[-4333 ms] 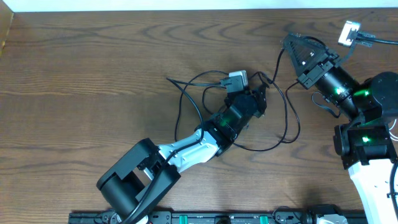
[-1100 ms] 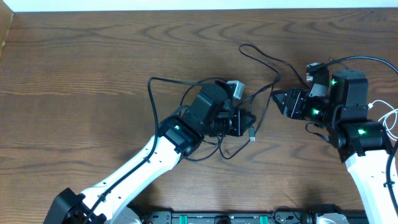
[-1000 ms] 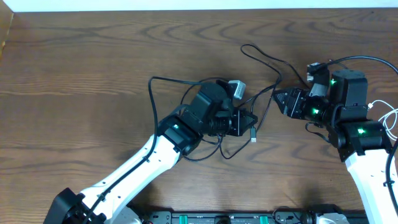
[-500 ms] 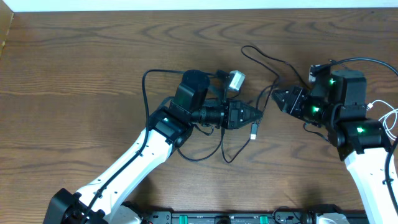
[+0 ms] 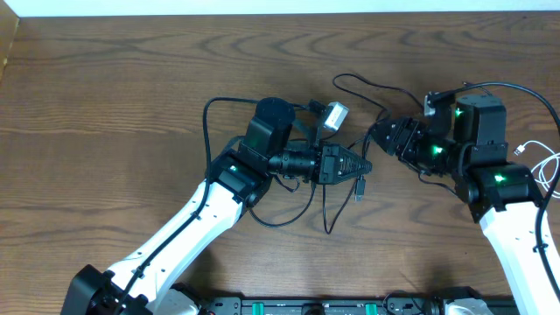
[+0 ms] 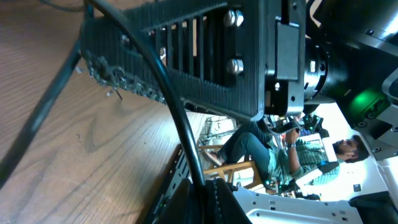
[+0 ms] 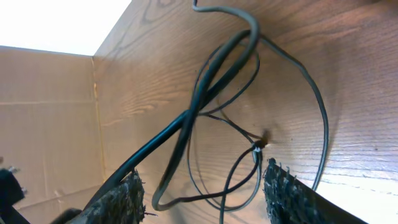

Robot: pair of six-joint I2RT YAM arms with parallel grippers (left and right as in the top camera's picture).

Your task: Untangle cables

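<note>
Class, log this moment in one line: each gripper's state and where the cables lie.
left gripper: shut on black cable | right gripper: open | black cables: tangled between grippers | white cable: apart, by right arm

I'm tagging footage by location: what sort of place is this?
Probably a robotics lab or teleoperation workstation. A left arm and a right arm work over tangled cables on a wooden table. A cardboard panel walls one side, and a seated person shows in the left wrist view.
</note>
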